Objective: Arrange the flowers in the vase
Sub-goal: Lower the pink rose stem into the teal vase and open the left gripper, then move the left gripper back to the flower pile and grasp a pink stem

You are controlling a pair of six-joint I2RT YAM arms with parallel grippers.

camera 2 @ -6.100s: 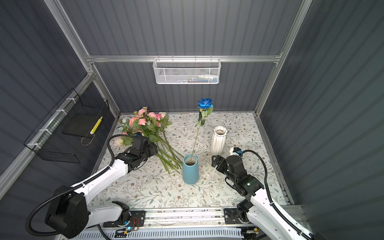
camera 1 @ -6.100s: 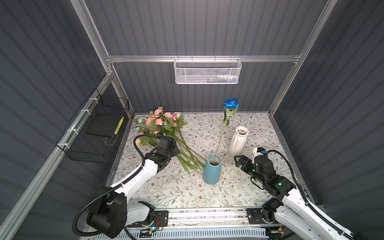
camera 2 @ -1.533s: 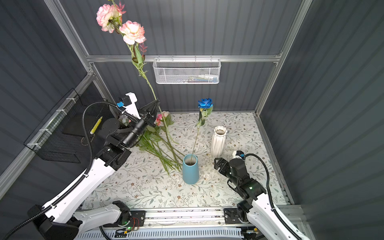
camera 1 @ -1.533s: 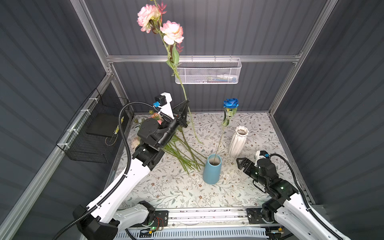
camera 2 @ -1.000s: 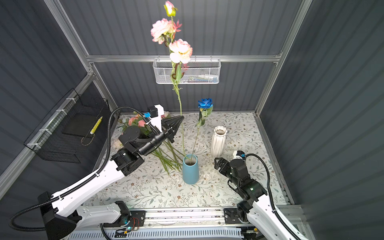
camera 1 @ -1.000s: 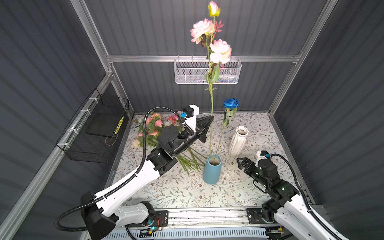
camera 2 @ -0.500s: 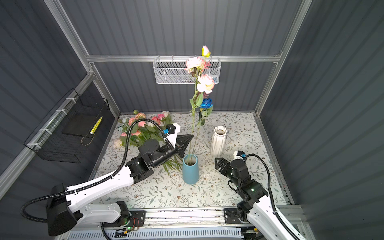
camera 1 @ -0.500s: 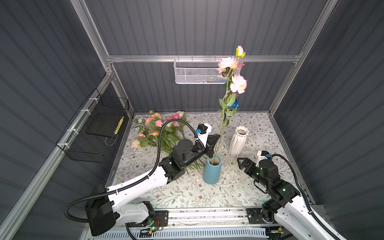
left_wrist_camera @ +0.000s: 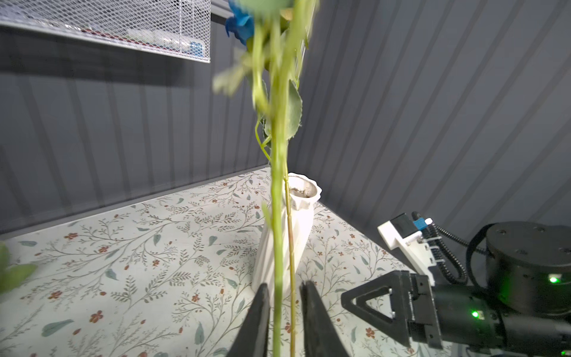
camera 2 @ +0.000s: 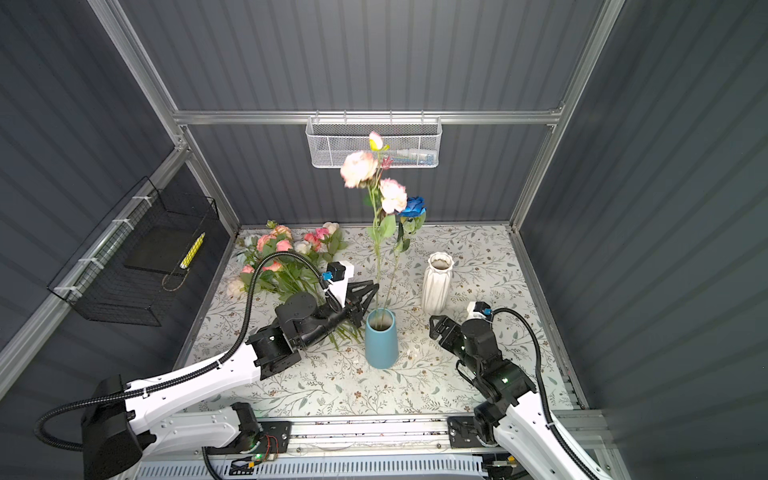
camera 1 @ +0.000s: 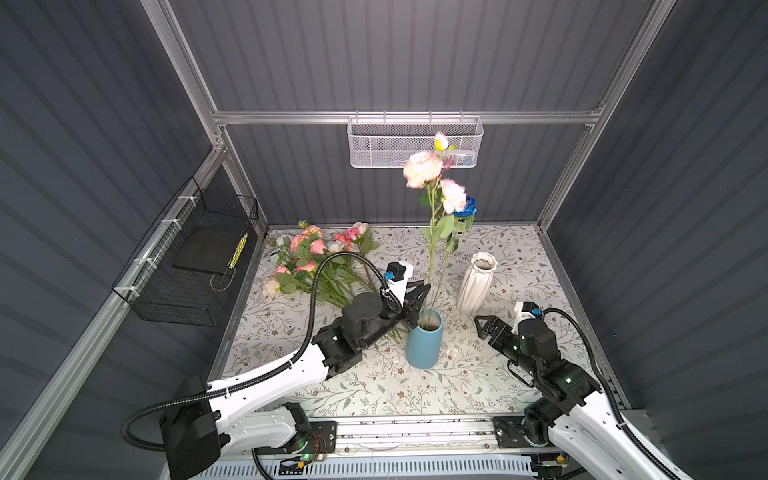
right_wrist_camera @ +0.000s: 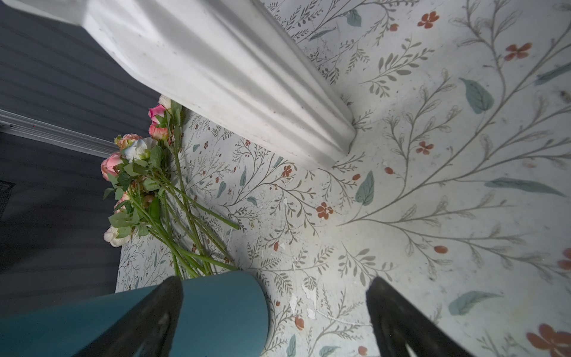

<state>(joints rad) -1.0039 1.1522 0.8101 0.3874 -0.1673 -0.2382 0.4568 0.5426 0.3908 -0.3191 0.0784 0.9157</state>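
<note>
A blue vase (camera 1: 424,345) (camera 2: 381,340) stands mid-table with two stems in it: a deep blue rose (camera 1: 467,205) and a tall pink peony-like stem (camera 1: 422,168) (camera 2: 358,168). My left gripper (camera 1: 417,301) (left_wrist_camera: 284,286) sits just above the vase mouth, jaws a little apart, open, the pink stem running loosely between them. The other flowers (camera 1: 316,262) (right_wrist_camera: 145,185) lie in a pile at the back left. My right gripper (camera 1: 484,328) (right_wrist_camera: 275,282) rests low to the right of the blue vase (right_wrist_camera: 216,309), open and holding nothing.
A white ribbed vase (camera 1: 477,282) (left_wrist_camera: 301,222) stands without flowers behind and right of the blue one. A white mesh basket (camera 1: 415,143) hangs on the back wall and a black wire basket (camera 1: 195,257) on the left wall.
My left arm swung the pink stem over, lowered it into the blue vase, then parted its jaws off the stem. The right arm stayed still.
</note>
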